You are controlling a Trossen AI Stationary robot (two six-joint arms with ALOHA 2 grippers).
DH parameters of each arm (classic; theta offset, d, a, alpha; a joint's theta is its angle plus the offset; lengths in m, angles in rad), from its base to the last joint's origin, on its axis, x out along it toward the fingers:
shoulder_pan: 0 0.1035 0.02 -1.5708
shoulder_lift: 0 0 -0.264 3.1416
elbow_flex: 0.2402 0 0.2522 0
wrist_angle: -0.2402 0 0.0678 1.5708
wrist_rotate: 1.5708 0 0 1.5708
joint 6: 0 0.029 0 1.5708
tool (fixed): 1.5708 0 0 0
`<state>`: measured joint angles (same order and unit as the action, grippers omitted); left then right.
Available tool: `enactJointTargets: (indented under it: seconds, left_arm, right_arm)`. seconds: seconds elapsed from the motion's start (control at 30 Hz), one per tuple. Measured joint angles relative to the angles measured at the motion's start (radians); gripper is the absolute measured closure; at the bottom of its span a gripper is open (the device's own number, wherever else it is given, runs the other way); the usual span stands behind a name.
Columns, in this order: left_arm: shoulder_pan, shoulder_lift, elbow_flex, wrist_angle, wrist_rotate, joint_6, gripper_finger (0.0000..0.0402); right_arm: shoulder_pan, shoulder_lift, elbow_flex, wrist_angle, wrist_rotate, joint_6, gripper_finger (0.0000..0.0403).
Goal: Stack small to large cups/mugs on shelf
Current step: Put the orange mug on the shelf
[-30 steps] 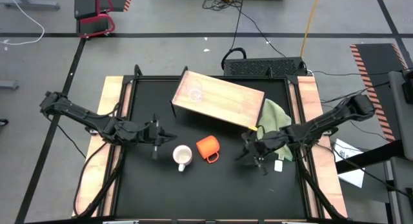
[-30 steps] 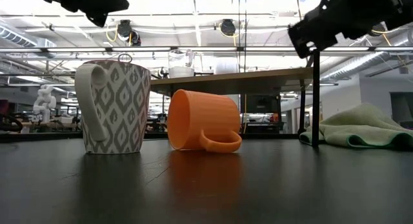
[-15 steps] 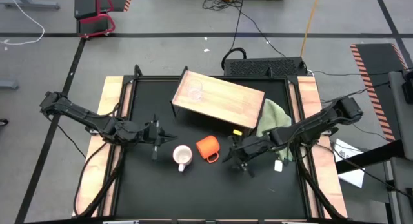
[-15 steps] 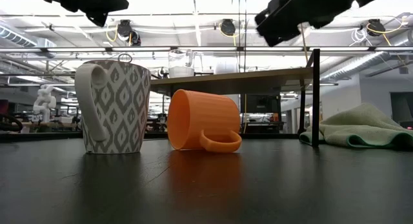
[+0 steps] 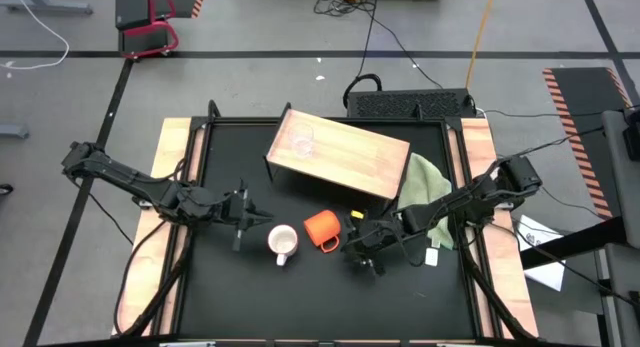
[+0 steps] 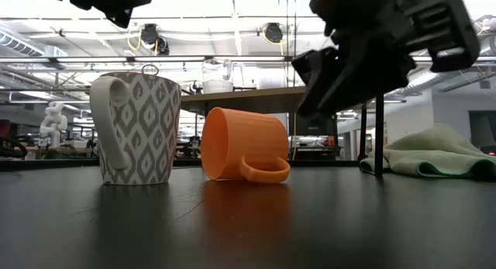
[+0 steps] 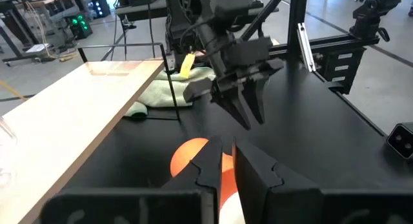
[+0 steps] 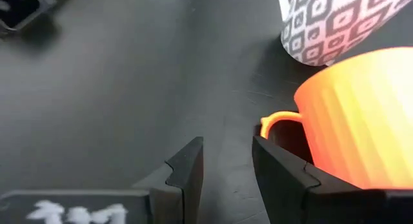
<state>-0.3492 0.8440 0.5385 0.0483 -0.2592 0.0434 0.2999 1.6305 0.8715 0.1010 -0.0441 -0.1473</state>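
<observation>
Right gripper closing in on the tipped orange mug

The orange mug [image 5: 321, 228] lies on its side on the table [image 5: 300, 297], handle toward the right gripper [image 5: 358, 249], whose fingers stand partly apart and empty just beside that handle. The white mug [image 5: 282, 242] stands upright next to it; the clear cup [image 5: 303, 143] already sits on the shelf [image 5: 340, 152]. The left gripper [image 5: 240, 217] waits near the white mug, fingers nearly together, holding nothing. The orange mug looks rigid, light and smooth, likely to roll; the handle or rim seems the surest hold.

Hand [image 8: 227, 169] parted beside orange mug [image 8: 361, 121] (handle maybe touching).
</observation>
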Motion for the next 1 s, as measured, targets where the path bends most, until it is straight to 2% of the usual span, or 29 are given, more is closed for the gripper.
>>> enactJointTargets:
  seconds: [0.27,0.53,1.0]
  left_arm:
    - [0.000,0.000,0.000,0.007,0.000,0.014,0.0357]
    - [0.000,0.000,0.000,0.006,0.000,0.025,0.0357]
    - [0.000,0.000,0.000,-0.007,0.000,0.031,0.0357]
  right_arm:
    - [-0.033,0.080,0.000,0.093,0.001,-0.066,0.0277]
    - [-0.044,0.135,0.003,0.100,-0.009,-0.084,0.0277]
    - [-0.067,0.166,0.039,0.114,-0.006,-0.134,0.0277]
